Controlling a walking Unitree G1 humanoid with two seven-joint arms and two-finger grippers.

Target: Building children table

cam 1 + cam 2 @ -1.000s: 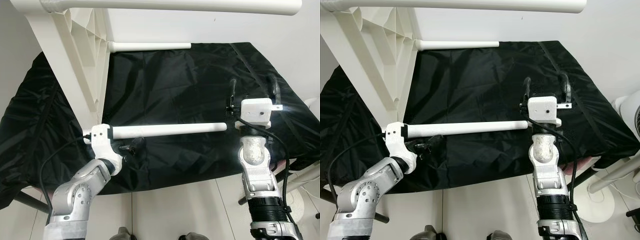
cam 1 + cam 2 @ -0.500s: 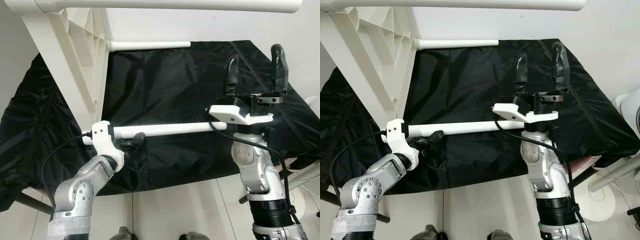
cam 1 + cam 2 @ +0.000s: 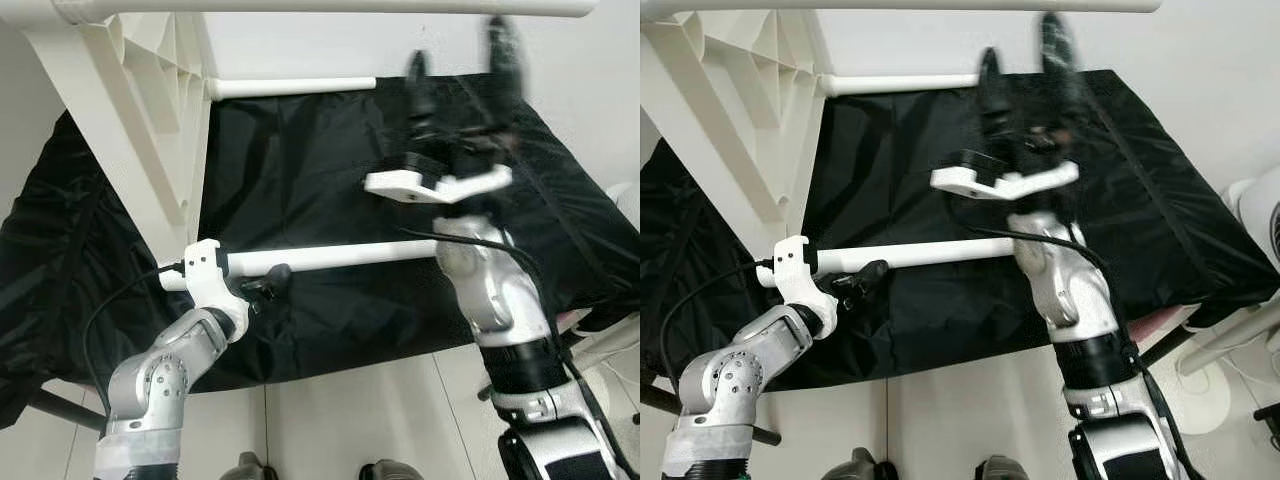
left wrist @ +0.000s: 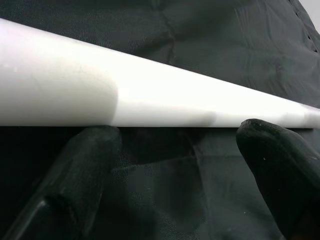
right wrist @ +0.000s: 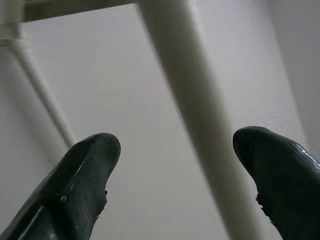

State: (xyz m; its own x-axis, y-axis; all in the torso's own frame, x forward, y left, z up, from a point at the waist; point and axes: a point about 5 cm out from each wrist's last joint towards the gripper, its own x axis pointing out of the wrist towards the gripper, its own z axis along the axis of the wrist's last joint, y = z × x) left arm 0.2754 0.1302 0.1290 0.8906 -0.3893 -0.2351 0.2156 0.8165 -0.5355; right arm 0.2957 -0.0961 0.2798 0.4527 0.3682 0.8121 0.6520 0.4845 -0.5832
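Upper left of the head view: the white table frame [image 3: 130,120], several legs already fitted. Lower left, my left tool [image 3: 262,290] sits at a fitted table leg [image 3: 330,257]; fingers [image 4: 85,165] apart under it, so I cannot tell if it grips. That leg lies on the black cloth [image 3: 320,150]. Centre-right, my right tool [image 3: 455,75] is raised, fingers spread, empty. I judge the step is leg fitting; next, bring my right tool to the raised upper leg.

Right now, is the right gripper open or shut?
Open. The right gripper is raised above the black cloth, its two black fingers spread wide with nothing between them.
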